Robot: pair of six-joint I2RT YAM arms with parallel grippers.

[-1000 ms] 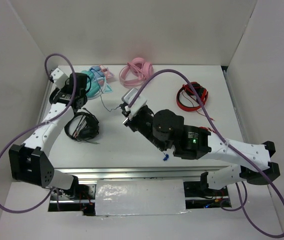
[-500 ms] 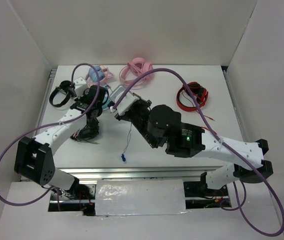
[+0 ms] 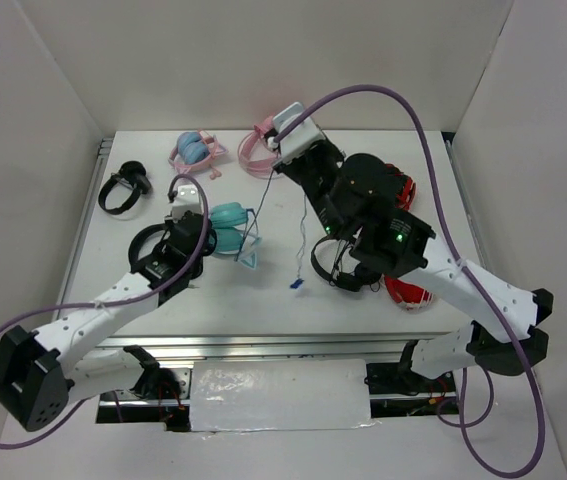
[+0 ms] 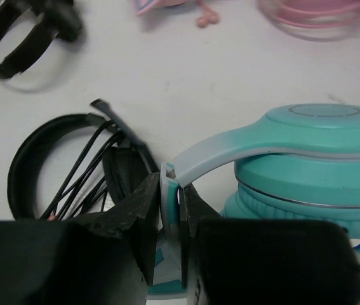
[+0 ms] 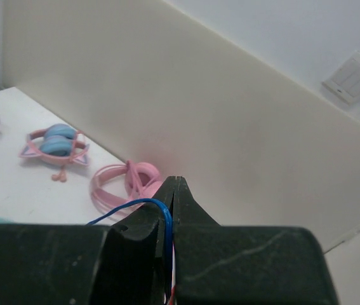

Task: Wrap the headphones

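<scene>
The teal headphones [image 3: 228, 222] are held up over the white table left of centre, cups stacked. My left gripper [image 3: 203, 243] is shut on their pale and teal headband [image 4: 170, 190], with the teal cups [image 4: 313, 165] to its right. My right gripper [image 3: 277, 160] is raised at the back, near the pink pair, and shut on the thin dark-blue cable [image 5: 162, 213]. The cable [image 3: 303, 235] hangs down from it, and its blue plug [image 3: 295, 285] lies on the table. Another strand runs down to the teal cups.
A pink-banded pair with blue cups [image 3: 195, 150] and an all-pink pair [image 3: 256, 148] lie at the back. Black headphones [image 3: 335, 270] lie at far left [image 3: 123, 186], under my left arm [image 3: 151, 250] and under my right arm. A red pair [image 3: 408, 292] lies right.
My left gripper has brought the teal headphones nearer and to the right. My right gripper has swung from the centre up to the back with the cable. The plug has shifted right.
</scene>
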